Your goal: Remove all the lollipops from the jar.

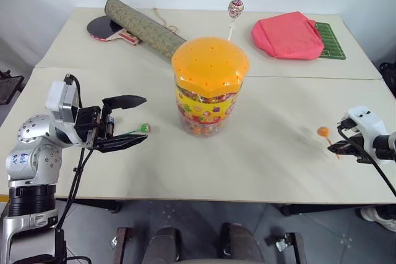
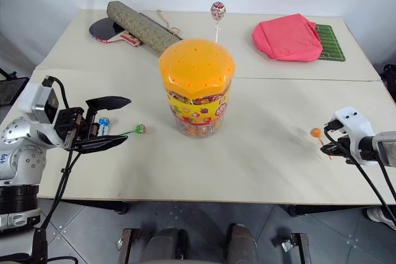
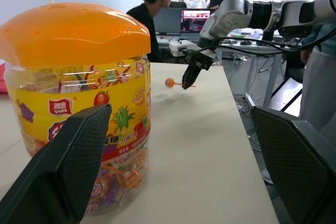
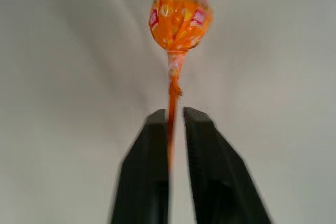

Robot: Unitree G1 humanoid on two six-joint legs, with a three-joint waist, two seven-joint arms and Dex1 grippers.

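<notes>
Clear plastic jar (image 1: 209, 88), scalloped orange lid.

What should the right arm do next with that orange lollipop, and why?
Probably open the right gripper wider and draw back. The orange lollipop lies low at the table, its stick between barely parted fingers. One lollipop still stands in the jar.

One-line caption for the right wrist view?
Right claw with the orange lollipop stick between its narrowly parted fingers, over the pale table.
</notes>
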